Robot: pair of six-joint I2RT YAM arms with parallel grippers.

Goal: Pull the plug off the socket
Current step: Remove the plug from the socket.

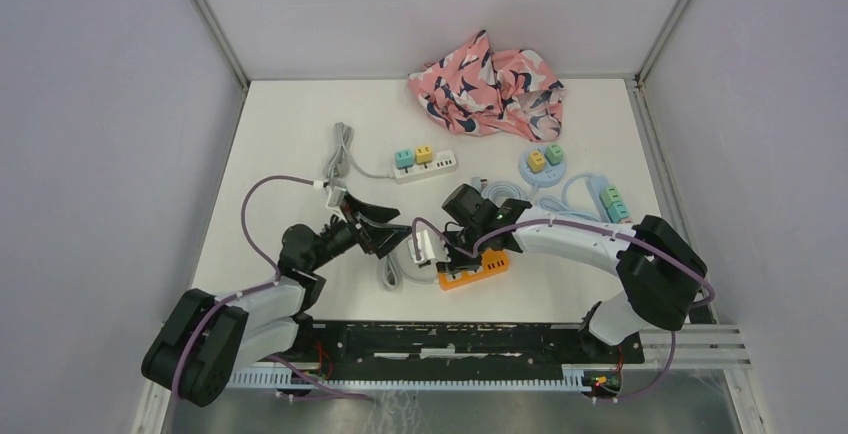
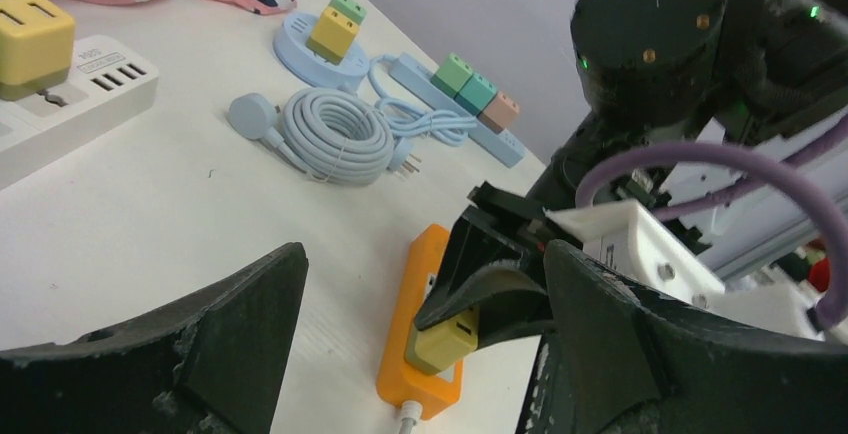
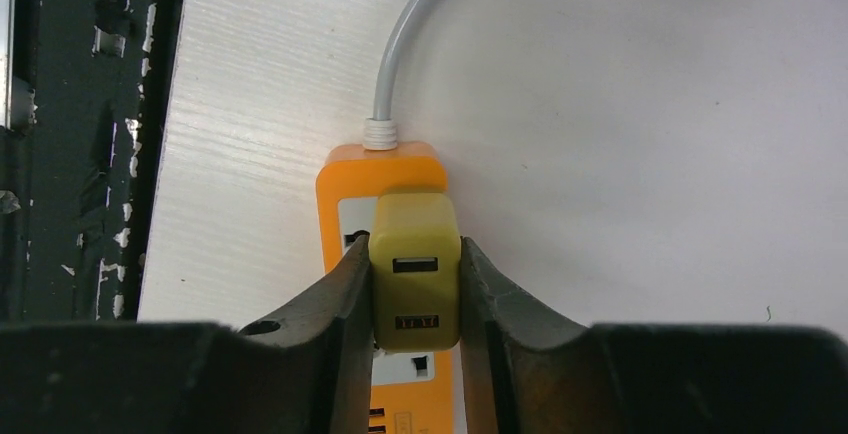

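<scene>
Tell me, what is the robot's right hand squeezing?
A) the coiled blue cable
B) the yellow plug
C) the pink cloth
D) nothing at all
B: in the right wrist view, the right hand has a finger pressed on each side of the yellow plug, which is still sitting in the orange socket strip.

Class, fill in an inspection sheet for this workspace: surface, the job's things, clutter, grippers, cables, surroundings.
Surface: white table.
Job's things: yellow plug standing in orange power strip.
Clutter: pink cloth, white power strip, round blue socket, blue strip.
Grippers: right gripper, jaws shut on yellow plug; left gripper open, holding nothing.
Cables: grey cord; coiled blue cable.
Surroundings: pale walls.
</scene>
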